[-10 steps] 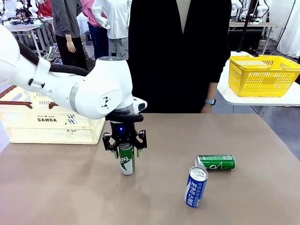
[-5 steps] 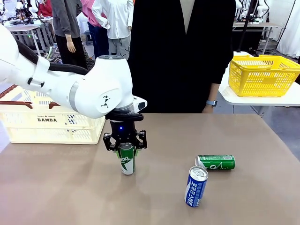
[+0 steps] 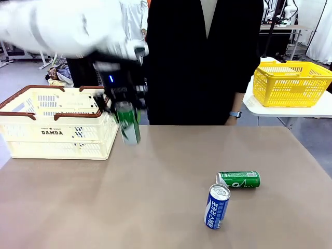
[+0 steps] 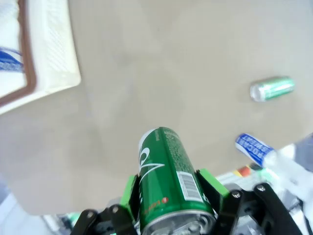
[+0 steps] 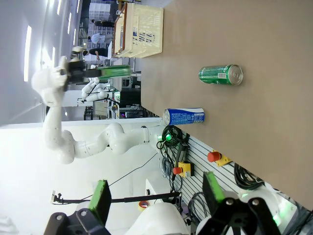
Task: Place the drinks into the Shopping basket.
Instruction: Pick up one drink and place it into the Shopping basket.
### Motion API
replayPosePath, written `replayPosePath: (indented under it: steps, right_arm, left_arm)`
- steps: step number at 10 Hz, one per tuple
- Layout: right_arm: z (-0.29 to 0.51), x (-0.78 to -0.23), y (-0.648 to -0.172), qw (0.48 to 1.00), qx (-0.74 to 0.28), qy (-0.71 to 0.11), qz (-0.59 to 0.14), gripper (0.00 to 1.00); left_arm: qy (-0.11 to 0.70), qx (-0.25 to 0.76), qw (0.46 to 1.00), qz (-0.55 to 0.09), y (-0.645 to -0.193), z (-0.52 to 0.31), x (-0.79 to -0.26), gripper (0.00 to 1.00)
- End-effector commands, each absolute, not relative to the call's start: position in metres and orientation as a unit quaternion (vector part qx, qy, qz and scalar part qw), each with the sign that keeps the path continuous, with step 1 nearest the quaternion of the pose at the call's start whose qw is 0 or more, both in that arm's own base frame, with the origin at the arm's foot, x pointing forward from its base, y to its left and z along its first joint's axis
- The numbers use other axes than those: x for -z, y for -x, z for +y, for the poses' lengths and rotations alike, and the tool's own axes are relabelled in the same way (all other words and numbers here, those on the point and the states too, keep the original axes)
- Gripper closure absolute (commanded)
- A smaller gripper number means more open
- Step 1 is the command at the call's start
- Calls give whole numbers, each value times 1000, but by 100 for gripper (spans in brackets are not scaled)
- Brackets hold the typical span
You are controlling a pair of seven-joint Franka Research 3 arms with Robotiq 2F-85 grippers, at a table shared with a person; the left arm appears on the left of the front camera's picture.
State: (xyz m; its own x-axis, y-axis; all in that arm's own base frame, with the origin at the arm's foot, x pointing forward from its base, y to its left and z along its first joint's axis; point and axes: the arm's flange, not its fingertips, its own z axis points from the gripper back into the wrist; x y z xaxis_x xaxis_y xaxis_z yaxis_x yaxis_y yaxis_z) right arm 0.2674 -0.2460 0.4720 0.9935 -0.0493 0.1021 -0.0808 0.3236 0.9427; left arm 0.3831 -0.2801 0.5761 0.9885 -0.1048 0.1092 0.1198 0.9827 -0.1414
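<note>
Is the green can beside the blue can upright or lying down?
Lying down: the green can rests lengthwise on the table, its silver top facing sideways; the blue can stands upright.

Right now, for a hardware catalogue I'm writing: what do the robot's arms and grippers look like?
The left arm is glossy white with rounded joints and a grey band. The left gripper is black with green finger pads and a small blue light above. The right gripper is likewise black, with green pads.

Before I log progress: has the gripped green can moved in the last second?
Yes: the can rose off the table and left, toward the cream basket.
</note>
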Motion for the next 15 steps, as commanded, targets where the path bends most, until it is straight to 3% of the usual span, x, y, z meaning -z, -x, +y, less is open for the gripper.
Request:
replayPosePath:
  steps: [1,2,3,7,10,12,15]
  right_arm:
    - [-246,-476,-265,813,-7,-580,-49,0]
    - [-246,-476,-265,813,-7,-580,-49,0]
    - [-246,-476,-265,813,-7,-580,-49,0]
    - [-246,-476,-265,813,-7,-580,-49,0]
    - [-246,-476,-265,813,-7,-580,-49,0]
    - [-246,-476,-265,813,-7,-580,-49,0]
    - [-246,-476,-265,813,-7,-580,-49,0]
  left_arm:
    - [101,57,992,-41,-384,-273,-594,100]
    - [70,-15,997,-33,-368,-273,-585,100]
    - [87,60,993,-51,-382,-273,-605,100]
    - [81,48,995,-41,-380,-275,-601,100]
    - [128,57,980,-138,-447,-163,-671,100]
    - [160,-37,968,-190,-473,-86,-699,100]
    - [150,-91,967,-185,-534,-53,-655,100]
